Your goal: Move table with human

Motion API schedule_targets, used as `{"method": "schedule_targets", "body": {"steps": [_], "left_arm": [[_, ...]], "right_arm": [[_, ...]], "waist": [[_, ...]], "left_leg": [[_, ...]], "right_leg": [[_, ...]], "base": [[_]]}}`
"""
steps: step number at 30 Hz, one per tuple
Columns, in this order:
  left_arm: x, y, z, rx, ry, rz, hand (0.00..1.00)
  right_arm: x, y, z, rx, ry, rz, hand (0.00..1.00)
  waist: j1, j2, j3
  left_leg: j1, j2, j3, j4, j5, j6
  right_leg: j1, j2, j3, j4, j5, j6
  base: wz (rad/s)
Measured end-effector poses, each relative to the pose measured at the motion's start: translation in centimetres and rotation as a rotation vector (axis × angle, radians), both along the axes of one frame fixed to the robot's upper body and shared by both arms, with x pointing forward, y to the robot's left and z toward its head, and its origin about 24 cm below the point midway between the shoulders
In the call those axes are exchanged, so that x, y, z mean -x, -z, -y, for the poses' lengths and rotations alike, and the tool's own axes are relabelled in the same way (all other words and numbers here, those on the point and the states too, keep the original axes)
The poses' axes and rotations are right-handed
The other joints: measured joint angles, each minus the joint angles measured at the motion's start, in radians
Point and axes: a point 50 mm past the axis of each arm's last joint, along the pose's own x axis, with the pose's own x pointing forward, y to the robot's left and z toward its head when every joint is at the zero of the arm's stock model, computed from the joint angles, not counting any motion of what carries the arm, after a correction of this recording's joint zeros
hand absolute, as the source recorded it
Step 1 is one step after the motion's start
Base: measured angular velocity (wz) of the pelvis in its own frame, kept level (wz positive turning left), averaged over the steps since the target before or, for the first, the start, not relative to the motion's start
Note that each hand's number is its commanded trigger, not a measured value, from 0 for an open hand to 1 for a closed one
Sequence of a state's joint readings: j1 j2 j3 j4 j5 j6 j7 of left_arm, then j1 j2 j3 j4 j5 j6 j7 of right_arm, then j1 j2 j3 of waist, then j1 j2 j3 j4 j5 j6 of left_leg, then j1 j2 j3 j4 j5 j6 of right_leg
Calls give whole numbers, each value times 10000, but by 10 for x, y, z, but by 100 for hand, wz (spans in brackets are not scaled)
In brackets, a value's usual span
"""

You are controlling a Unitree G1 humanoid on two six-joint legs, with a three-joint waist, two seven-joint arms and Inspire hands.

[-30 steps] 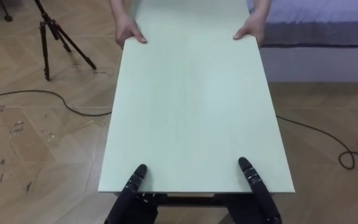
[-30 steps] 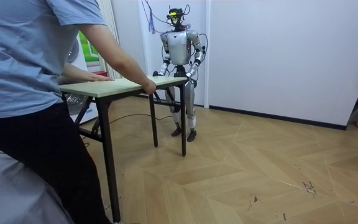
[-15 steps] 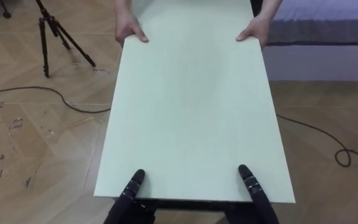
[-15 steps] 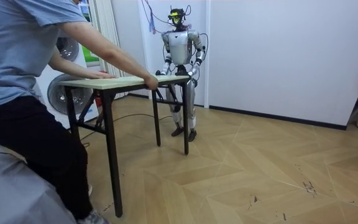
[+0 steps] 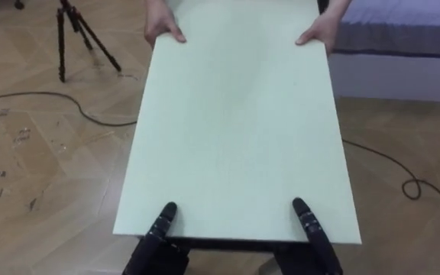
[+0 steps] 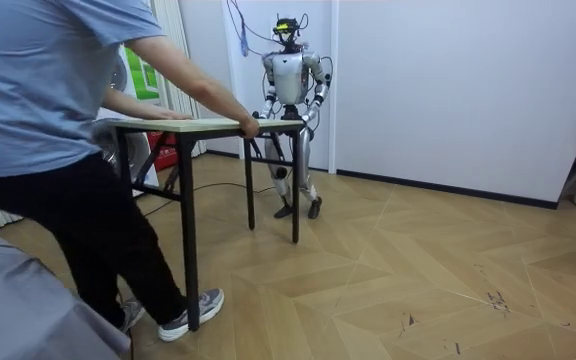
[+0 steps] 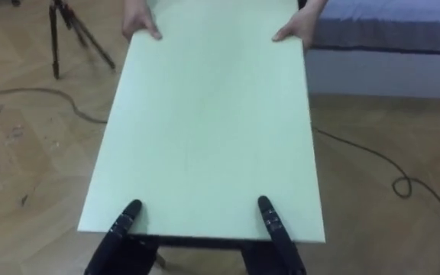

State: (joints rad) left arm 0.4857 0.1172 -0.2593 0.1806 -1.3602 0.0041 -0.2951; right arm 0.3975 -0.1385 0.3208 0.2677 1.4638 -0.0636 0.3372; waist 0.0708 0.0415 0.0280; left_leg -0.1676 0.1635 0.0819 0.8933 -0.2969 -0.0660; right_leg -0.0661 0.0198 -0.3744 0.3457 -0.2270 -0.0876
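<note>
A long pale table [image 5: 235, 130] reaches away from me, carried between me and a person. My left hand [image 5: 163, 219] holds its near edge, thumb on top and the rest beneath. My right hand [image 5: 305, 219] grips that edge the same way, further right. At the far end the person's hands [image 5: 161, 29] [image 5: 317, 32] clasp the two long sides. In the room view the person leans over the table [image 6: 183, 124] with one foot back, and I stand upright at the other end by the white wall.
A black tripod [image 5: 79, 34] stands on the wooden floor at the far left, with a dark cable [image 5: 52, 99] beside it. Another cable [image 5: 403, 172] curls on the right. A bed [image 5: 403, 30] lies at the far right behind the person.
The person has stepped towards me and I have stepped backwards, so the table has travelled along between us. Both my hands keep the same hold on the near edge.
</note>
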Motion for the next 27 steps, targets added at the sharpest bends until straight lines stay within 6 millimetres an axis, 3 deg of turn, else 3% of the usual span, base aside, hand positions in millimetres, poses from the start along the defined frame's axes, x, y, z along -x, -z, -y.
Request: {"method": "schedule_targets", "body": {"steps": [1,3,4,5,7,9,10,11,13,15,18,19,20,21,22,23,24,25,26,27], "left_arm": [[-2,-1,0,-19,0,31,100],[-3,-1,1,-13,-23,-16,100],[-4,-2,2,35,-7,100,100],[-8,-4,5,139,37,246,100],[-11,-4,8,243,-18,268,100],[-20,-7,9,226,60,438,100],[-24,-8,10,182,36,513,100],[-26,-9,11,170,-31,482,100],[-25,-7,10,144,-35,375,100],[-23,-4,10,127,3,223,100],[-16,0,11,157,51,-81,100],[-13,1,11,187,81,-164,100],[-11,2,11,214,163,-256,100],[-11,3,12,211,196,-278,100],[-11,3,13,238,229,-298,100],[-11,3,13,222,264,-329,100],[-11,3,13,172,317,-331,100],[-11,3,13,74,397,-351,100],[-10,3,10,-26,422,-366,100],[-10,3,9,-44,414,-376,100]], "right_arm": [[-1,0,-1,-10,-20,49,100],[-2,-2,0,138,-26,155,100],[-3,-4,2,201,-16,326,100],[-8,-8,5,289,-28,547,100],[-16,-11,6,372,-96,746,100],[-22,-13,7,370,-43,918,100],[-26,-13,9,435,14,987,100],[-29,-13,9,491,8,1013,100],[-29,-12,9,511,-5,926,100],[-25,-9,11,457,-18,715,100],[-15,-4,11,456,23,385,100],[-11,-2,12,427,43,286,100],[-8,-1,13,422,75,206,100],[-7,-1,13,431,80,184,100],[-7,-1,14,449,106,175,100],[-5,-1,15,440,138,131,100],[-4,-1,14,401,145,101,100],[0,0,14,295,245,-4,100],[2,1,12,183,248,-78,100],[2,1,10,150,234,-82,100]], "waist": [[-95,-70,69],[-133,-171,3],[-197,-141,-44],[-290,92,93],[-355,388,125],[-365,357,135],[-353,249,143],[-329,168,139],[-370,151,132],[-377,81,98],[-429,91,20],[-479,82,1],[-551,75,-6],[-620,89,-14],[-730,92,-31],[-843,73,-32],[-929,65,-31],[-930,-43,-94],[-885,-193,-170],[-884,-248,-190]], "left_leg": [[-35,-99,23,-404,-32,44],[53,-344,-16,-1206,-80,-27],[182,-384,33,-1740,-251,-135],[212,-227,94,-1839,-525,-57],[461,-159,241,-2619,-1033,-6],[460,-263,358,-3263,-1252,266],[364,-386,481,-3398,-1354,467],[173,-503,516,-3272,-1298,562],[2,-680,529,-3186,-1199,772],[-48,-856,620,-3263,-1012,946],[-100,-1102,617,-3360,-753,1218],[-130,-1227,610,-3471,-587,1338],[-155,-1371,616,-3586,-401,1476],[-188,-1422,629,-3667,-301,1561],[-286,-1559,649,-3850,-53,1714],[-330,-1636,784,-3948,120,1806],[-342,-1650,855,-3961,174,1844],[-372,-1699,1051,-4027,275,1903],[-461,-1833,1076,-4080,359,1928],[-511,-1871,1076,-4080,407,1930]], "right_leg": [[-148,-122,-60,283,-68,8],[-359,-208,25,115,123,-16],[-564,-264,-194,-79,358,-121],[-730,-257,-545,-42,463,-214],[-1190,-276,-685,419,501,-268],[-1676,-441,-809,731,540,-326],[-1961,-684,-1155,1031,562,-365],[-2109,-934,-1427,1186,603,-433],[-2167,-1119,-1456,1159,807,-397],[-2165,-1241,-1325,967,1042,-254],[-2149,-1341,-1034,714,1331,493],[-2180,-1471,-983,691,1457,914],[-2230,-1562,-780,689,1634,1213],[-2277,-1598,-609,736,1751,1326],[-2535,-1780,-80,1261,1936,1519],[-2819,-2094,542,2702,1680,1429],[-2871,-2245,858,3528,1461,1413],[-2815,-2606,1308,5028,1112,1515],[-2504,-2951,1545,6027,986,1509],[-2229,-3002,1649,6277,985,1504]], "base": [[32],[15],[5],[0],[0],[0],[-7],[-10],[-4],[0],[3],[17],[19],[27],[37],[43],[43],[27],[15],[0]]}}
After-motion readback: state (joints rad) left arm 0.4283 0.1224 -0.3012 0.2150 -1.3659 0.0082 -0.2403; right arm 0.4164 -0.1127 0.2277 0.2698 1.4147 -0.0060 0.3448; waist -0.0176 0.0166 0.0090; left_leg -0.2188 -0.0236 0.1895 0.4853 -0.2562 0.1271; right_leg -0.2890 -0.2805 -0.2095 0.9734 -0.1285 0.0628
